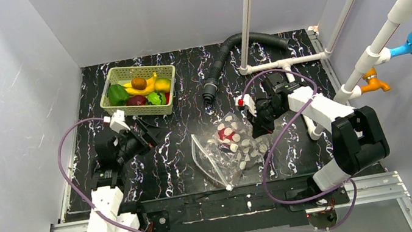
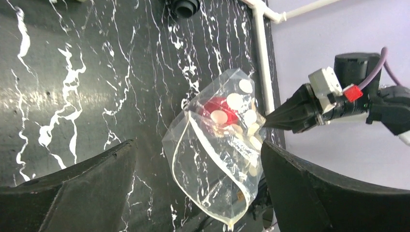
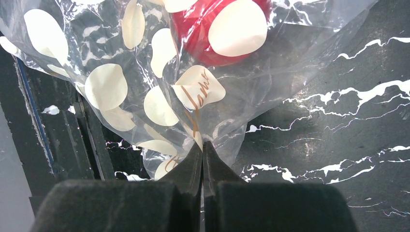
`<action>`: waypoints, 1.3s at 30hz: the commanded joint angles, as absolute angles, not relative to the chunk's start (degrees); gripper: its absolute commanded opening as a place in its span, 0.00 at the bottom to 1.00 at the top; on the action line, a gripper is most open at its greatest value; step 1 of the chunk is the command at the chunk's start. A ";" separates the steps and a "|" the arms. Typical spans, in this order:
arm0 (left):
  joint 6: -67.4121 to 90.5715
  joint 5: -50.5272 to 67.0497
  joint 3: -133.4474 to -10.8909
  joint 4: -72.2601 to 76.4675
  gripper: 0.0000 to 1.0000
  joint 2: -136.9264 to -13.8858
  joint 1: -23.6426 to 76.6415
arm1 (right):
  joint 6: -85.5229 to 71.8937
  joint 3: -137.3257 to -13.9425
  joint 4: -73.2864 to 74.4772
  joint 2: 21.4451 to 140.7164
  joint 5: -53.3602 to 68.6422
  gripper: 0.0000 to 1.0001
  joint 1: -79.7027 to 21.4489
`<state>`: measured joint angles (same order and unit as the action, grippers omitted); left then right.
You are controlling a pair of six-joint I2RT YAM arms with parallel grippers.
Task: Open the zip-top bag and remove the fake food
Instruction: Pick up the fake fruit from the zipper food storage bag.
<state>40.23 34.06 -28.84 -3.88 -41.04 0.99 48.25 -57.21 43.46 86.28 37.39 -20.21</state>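
Observation:
The clear zip-top bag [image 1: 227, 153] with white oval spots hangs over the table top, its zip mouth gaping open toward the front left. One red piece of fake food [image 1: 226, 132] sits inside it, also showing in the left wrist view [image 2: 218, 109] and the right wrist view [image 3: 208, 36]. My right gripper [image 1: 256, 126] is shut on the bag's closed bottom edge [image 3: 203, 137] and holds it up. My left gripper [image 1: 154, 137] is open and empty, well left of the bag [image 2: 212, 154]. The other fake food [image 1: 141, 90], banana, green, dark red and brown pieces, lies in the green basket.
The pale green lattice basket [image 1: 113, 77] stands at the back left. A black corrugated hose [image 1: 225, 57] and white pipes [image 1: 282, 64] lie at the back. The table's front edge runs just below the bag.

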 commanded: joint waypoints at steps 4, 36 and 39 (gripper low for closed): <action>41.97 34.20 -24.46 -5.34 0.98 -38.33 9.08 | 49.47 -56.78 44.04 84.63 39.18 0.05 -19.86; 46.88 20.16 -14.97 -0.57 0.98 -35.45 32.74 | 49.93 -56.91 44.66 82.94 39.05 0.44 -19.19; 46.91 19.75 -14.60 -0.46 0.98 -35.41 33.49 | 49.97 -57.03 44.92 82.50 39.64 0.45 -18.99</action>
